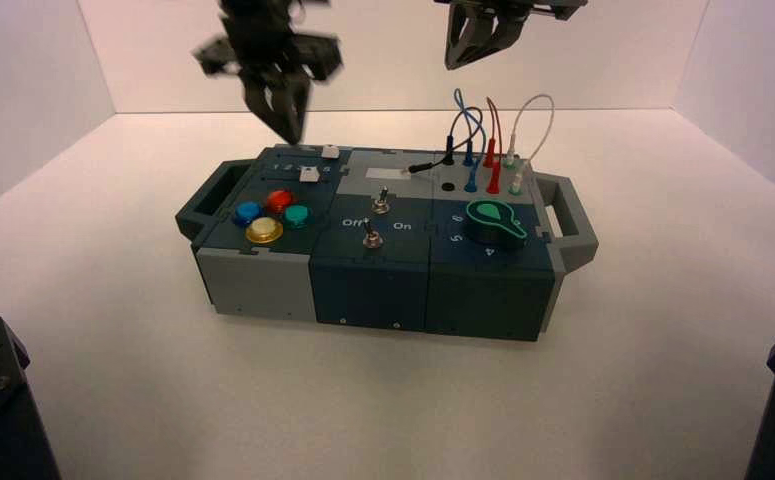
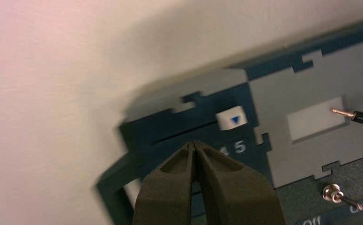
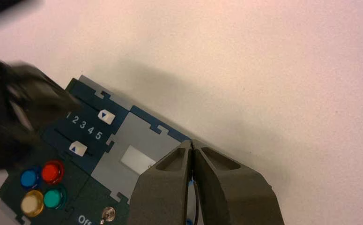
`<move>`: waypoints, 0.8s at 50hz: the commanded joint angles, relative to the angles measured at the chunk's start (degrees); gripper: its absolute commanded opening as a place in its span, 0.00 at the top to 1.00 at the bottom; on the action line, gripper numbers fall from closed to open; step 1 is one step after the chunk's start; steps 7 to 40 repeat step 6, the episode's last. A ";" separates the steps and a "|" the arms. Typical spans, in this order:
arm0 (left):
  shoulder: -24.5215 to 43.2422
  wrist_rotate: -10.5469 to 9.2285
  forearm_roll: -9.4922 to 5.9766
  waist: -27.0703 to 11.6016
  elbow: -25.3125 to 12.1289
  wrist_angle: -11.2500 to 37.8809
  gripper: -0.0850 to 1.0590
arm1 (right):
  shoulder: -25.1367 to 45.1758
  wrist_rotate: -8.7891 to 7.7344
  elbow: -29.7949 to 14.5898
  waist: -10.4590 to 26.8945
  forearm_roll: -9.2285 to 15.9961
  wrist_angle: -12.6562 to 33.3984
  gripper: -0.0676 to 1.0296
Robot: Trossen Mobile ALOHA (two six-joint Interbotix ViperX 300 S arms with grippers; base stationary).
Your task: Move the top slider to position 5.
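The top slider's white knob with a blue triangle sits at the end of its dark-teal track, beside the printed 5. It also shows in the high view and the right wrist view, next to the 5 that ends the 1-5 row. My left gripper is shut and empty. It hangs above the box's back left corner, a short way along the track from the knob and clear of it. My right gripper is shut and empty, raised high behind the box.
The lower slider's white knob lies just in front. Blue, red, green and yellow buttons fill the left front. Two metal toggles stand mid-box. A green dial and upright plugged wires are on the right.
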 commanded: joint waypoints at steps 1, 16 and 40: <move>-4.57 0.26 0.18 1.32 0.18 0.09 0.95 | -2.02 0.09 -1.58 0.35 0.18 0.18 0.96; -5.63 0.35 0.18 2.55 0.62 0.00 0.95 | -1.93 0.09 -1.49 0.35 0.18 0.18 0.96; -5.63 0.35 0.18 2.55 0.62 0.00 0.95 | -1.93 0.09 -1.49 0.35 0.18 0.18 0.96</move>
